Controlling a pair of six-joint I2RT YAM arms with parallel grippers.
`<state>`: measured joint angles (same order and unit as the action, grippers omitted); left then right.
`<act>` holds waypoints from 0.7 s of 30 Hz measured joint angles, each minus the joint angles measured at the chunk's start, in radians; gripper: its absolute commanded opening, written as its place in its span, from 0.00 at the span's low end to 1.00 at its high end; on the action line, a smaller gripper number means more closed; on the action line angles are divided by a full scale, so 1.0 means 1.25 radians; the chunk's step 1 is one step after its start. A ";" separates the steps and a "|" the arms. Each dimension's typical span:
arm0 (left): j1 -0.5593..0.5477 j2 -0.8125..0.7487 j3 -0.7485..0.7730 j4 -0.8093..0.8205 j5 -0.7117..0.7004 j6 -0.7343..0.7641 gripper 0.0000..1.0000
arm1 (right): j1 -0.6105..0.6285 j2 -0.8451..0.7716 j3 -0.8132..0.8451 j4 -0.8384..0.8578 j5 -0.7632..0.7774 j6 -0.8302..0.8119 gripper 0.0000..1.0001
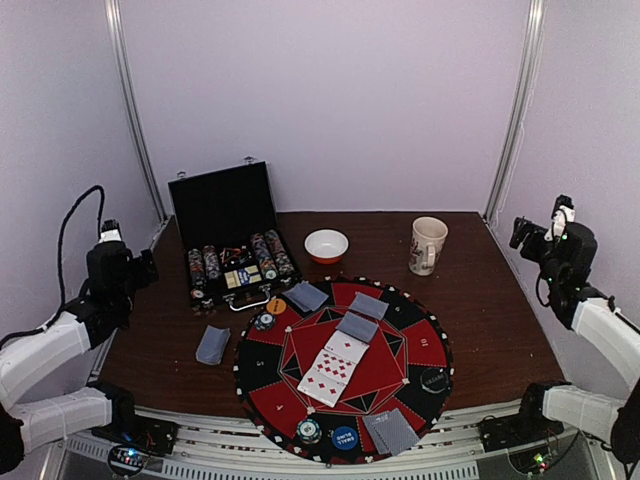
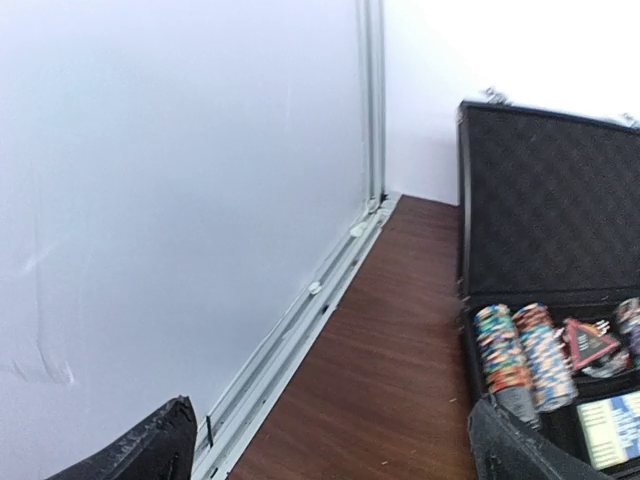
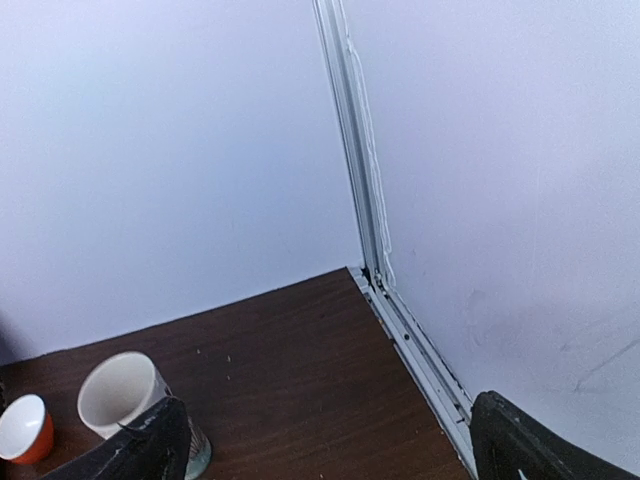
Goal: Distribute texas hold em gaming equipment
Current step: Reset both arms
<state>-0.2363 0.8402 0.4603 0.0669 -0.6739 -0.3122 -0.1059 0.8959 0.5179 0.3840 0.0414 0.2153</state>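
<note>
Now | left claw [image 2: 330, 455] wide | right claw [image 3: 330, 450] wide | flat cards [image 1: 335, 368] on round mat [image 1: 425, 345]

lit brightly and evenly from overhead, with a faint lilac cast on the white walls [image 1: 330, 100]. only soft, faint shadows by the mug [image 1: 428, 245] and bowl [image 1: 326, 245]. sharp in the overhead view, slightly bowed at the edges. blown out at upper right in the left wrist view, case [image 2: 550, 200] blurred. left hand [image 2: 330, 445] and right hand [image 3: 335, 440] dark, out of focus.

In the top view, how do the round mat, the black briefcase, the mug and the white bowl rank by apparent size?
1. the round mat
2. the black briefcase, open
3. the mug
4. the white bowl
</note>
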 measured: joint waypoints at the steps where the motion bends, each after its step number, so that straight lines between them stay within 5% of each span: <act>1: 0.000 -0.001 -0.047 0.050 -0.014 0.004 0.98 | 0.000 -0.005 -0.050 0.048 0.000 -0.006 1.00; 12: 0.000 0.063 -0.344 0.518 -0.023 0.103 0.98 | 0.000 0.128 -0.288 0.463 -0.007 -0.029 1.00; 21: 0.000 0.268 -0.359 0.842 0.038 0.204 0.98 | 0.006 0.305 -0.329 0.654 -0.052 -0.042 1.00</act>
<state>-0.2363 1.1755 0.0113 1.1194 -0.6266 -0.0566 -0.0978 1.2778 0.1066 1.2011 -0.0238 0.1627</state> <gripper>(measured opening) 0.983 1.000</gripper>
